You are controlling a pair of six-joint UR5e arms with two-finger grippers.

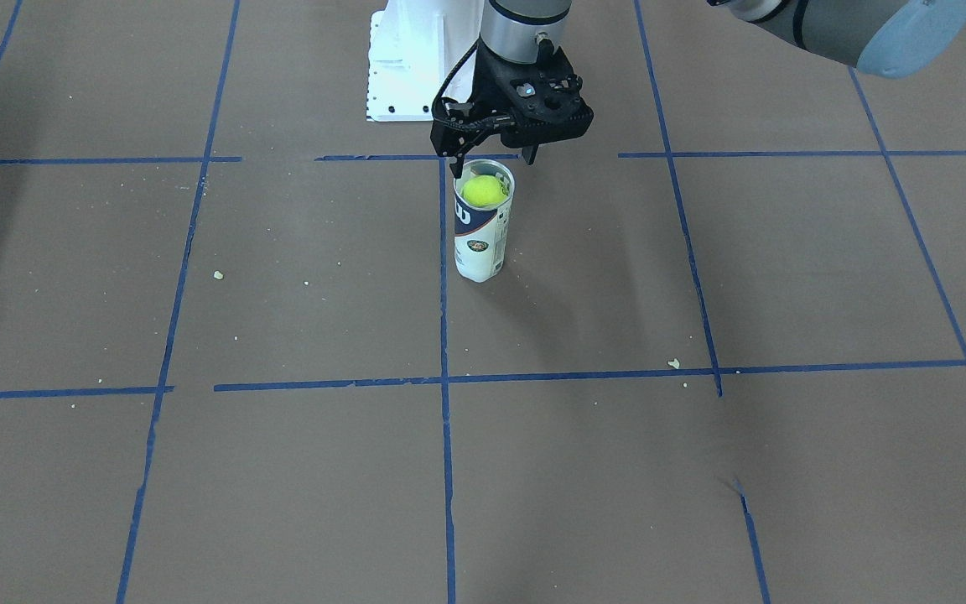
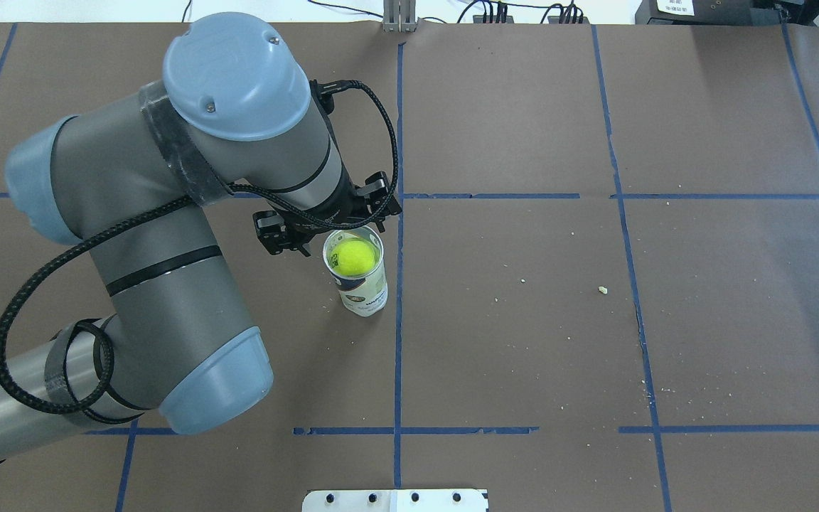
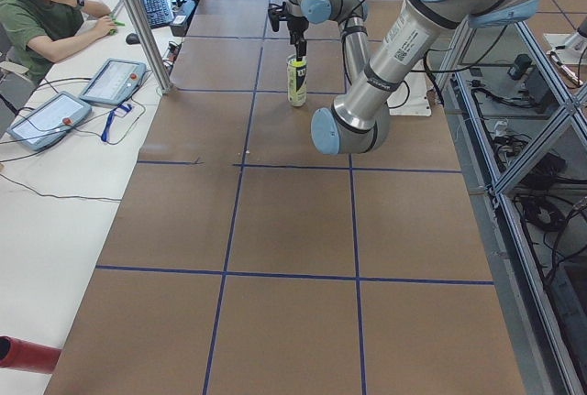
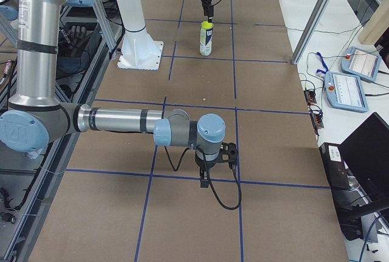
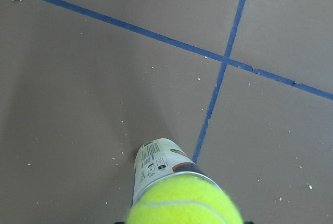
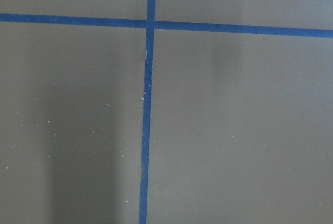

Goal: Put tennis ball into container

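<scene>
My left pincer [image 1: 494, 165] is hanging released just above the container [image 1: 480, 243], fingers spread wider than its mouth and gripping nothing. The tennis ball [image 1: 484, 190] is sitting in the top of the upright container, which is standing well in from the edges of the table [image 1: 701, 470], just beside a blue tape line [image 1: 443, 294]. My right pincer [image 4: 206, 180] is hovering far off over the table; whether it is released or clenched, I cannot tell.

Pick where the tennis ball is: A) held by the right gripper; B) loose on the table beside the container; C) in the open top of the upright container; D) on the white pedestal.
C: the tennis ball sits in the mouth of the upright container, just below the spread fingers of the left gripper.
</scene>
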